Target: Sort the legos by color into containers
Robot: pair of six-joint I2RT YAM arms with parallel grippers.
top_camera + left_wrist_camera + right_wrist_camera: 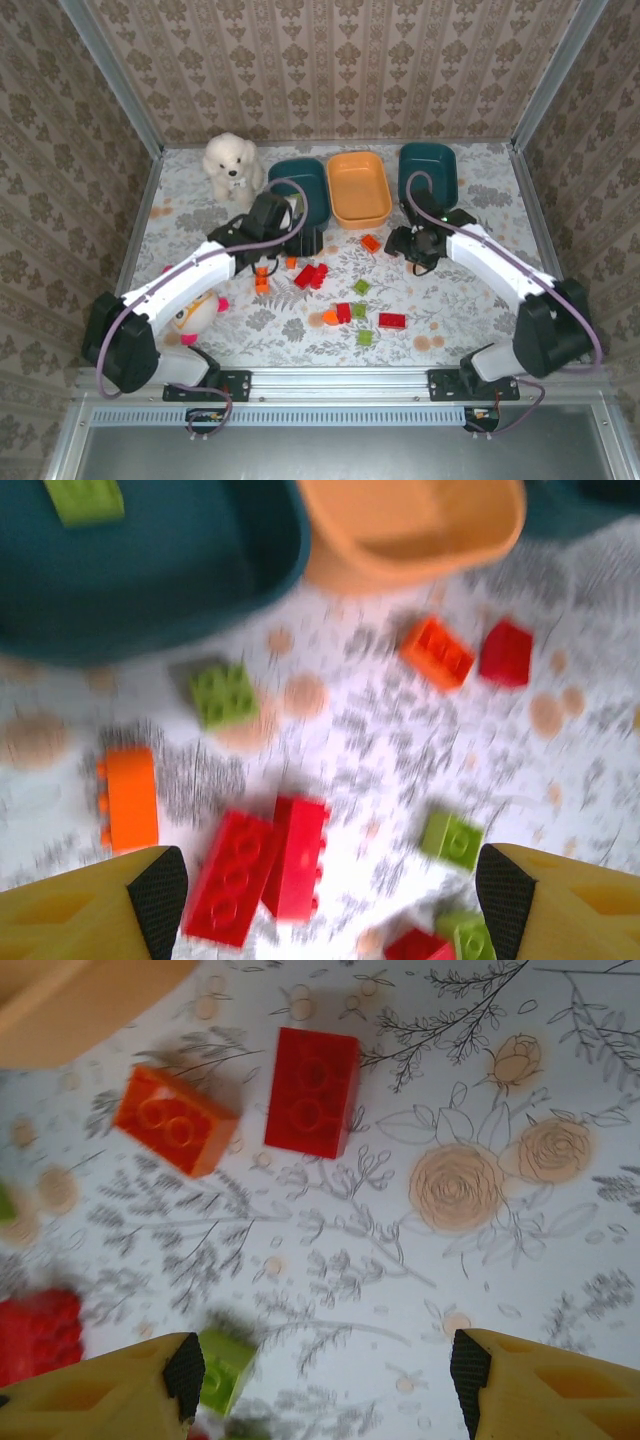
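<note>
Plainly, left gripper (330, 890) and right gripper (325, 1370) both gape wide, empty. Most legos (343, 312) lie scattered at six o'clock of the containers (358, 190); light, rigid, slick bricks, probably best pinched across flat sides.

high rear overview, wrist views near legos (311, 275)

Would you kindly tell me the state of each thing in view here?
Left gripper: open, holding nothing.
Right gripper: open, holding nothing.
Left teal bin: holds a lime brick.
Orange bin: looks empty.
Right teal bin: looks empty.
Loose legos: scattered on the table.
</note>
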